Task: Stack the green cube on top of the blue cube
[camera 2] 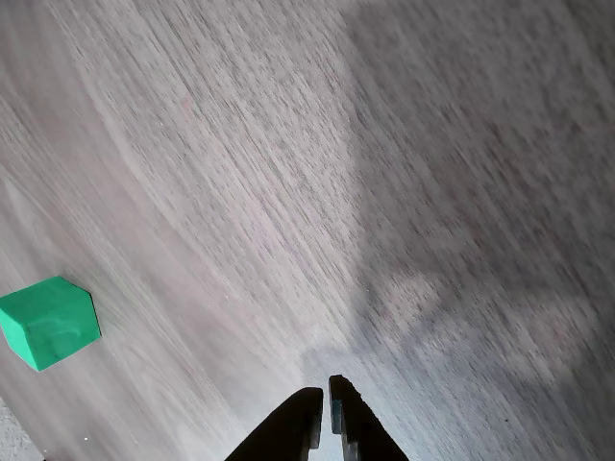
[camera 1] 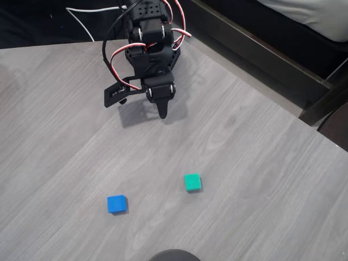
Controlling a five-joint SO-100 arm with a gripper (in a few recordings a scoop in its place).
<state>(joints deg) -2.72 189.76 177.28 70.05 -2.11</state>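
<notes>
hovering w/ my gripper (camera 2: 325, 408) clenched, empty | small matte teal-green cube (camera 1: 192, 182) & bright blue cube (camera 1: 117, 204) apart on grey wood-grain table (camera 1: 261, 163) | nothing stacked yet, pick+place all left

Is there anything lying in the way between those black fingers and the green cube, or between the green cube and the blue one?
Nothing visible. In the overhead view only bare table lies between the gripper and the green cube, and between that cube and the blue cube.
</notes>
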